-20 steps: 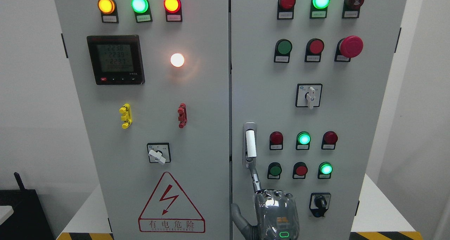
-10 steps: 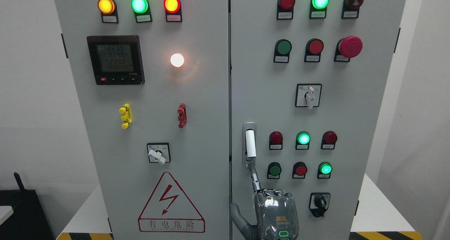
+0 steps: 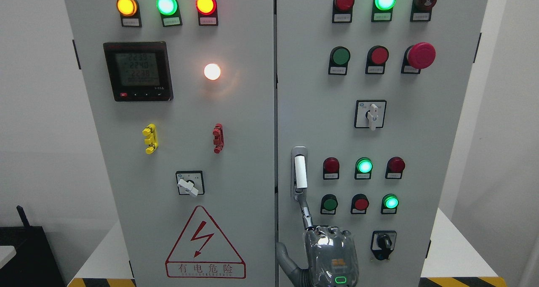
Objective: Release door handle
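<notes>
Door handle [image 3: 300, 173], the white rigid bar in its metal recess, looks stiff; my hand [image 3: 330, 253] only fingertips its bottom, nothing gripped.

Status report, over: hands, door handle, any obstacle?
Right hand just below handle, reaching its lower end; grip unclear. Left hand out of view. Handle upright, door looks shut. Nothing in the way.

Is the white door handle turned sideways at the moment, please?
No, the door handle stands upright at the left edge of the right door.
</notes>
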